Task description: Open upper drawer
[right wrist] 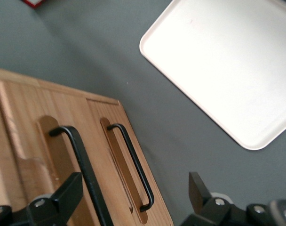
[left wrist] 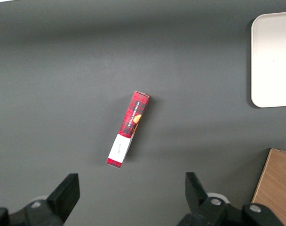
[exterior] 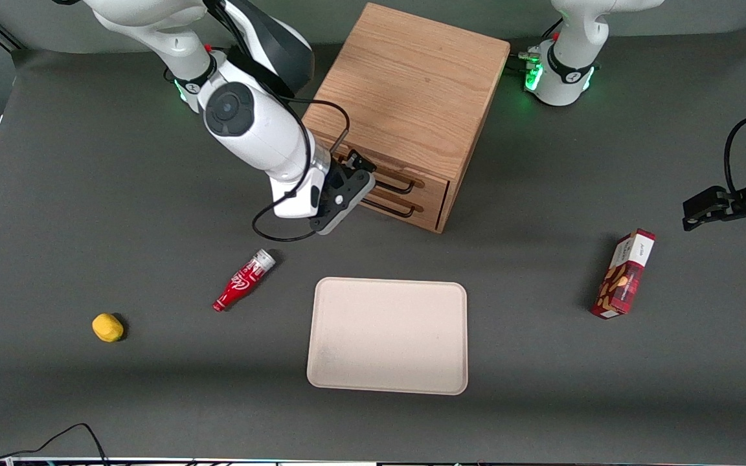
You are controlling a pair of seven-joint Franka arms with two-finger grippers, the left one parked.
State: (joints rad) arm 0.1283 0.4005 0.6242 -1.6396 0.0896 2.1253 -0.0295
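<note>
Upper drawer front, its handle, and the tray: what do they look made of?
Upper drawer: light oak-looking wood, matte, visible grain. Its handle: thin black bar, likely coated metal, slight sheen. Tray: smooth cream, matte, rounded corners, probably plastic or moulded fibre. Gripper sits open in front of the upper drawer, one finger at the handle.

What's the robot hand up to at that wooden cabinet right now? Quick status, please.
Hand open, at the cabinet's front, fingers straddling the upper drawer's handle. Upper drawer shut, not yet gripped. Nothing in the way.
</note>
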